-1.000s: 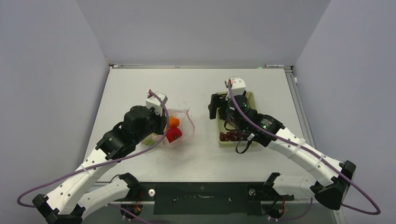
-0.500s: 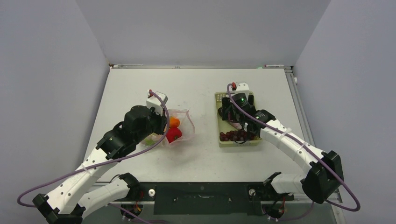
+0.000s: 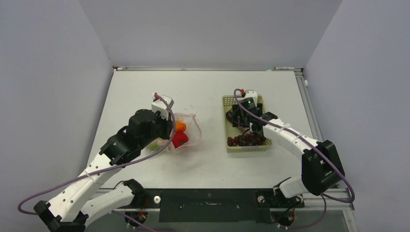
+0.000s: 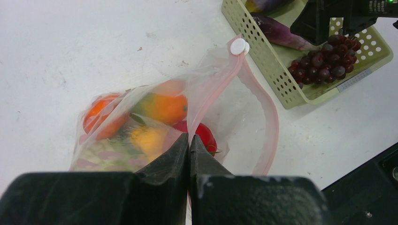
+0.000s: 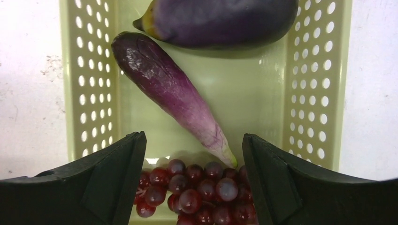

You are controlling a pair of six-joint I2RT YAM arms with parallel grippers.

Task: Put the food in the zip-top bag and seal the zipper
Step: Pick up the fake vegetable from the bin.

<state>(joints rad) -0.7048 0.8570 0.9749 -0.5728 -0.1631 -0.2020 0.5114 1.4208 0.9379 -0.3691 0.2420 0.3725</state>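
The clear zip-top bag [image 4: 234,103] lies left of centre [image 3: 191,130], its pink zipper strip [image 4: 271,122] spread open with a white slider [image 4: 238,46]. Inside show two oranges [image 4: 162,107], a red tomato [image 4: 204,136], a yellow pepper [image 4: 145,139] and something green. My left gripper [image 4: 188,140] is shut on the bag's near mouth edge. My right gripper [image 5: 192,145] is open above the mesh basket [image 5: 91,79], over dark red grapes [image 5: 197,185] and beside two purple eggplants [image 5: 173,93]. The basket shows from above [image 3: 244,146].
The basket's perforated walls [image 5: 312,79] flank my right fingers. White tabletop [image 3: 203,92] lies between bag and basket. Grey walls enclose the table on three sides. The dark base rail [image 3: 208,198] runs along the near edge.
My right arm has come down over the basket, and now hangs low over the grapes. The left arm and the bag have not moved.
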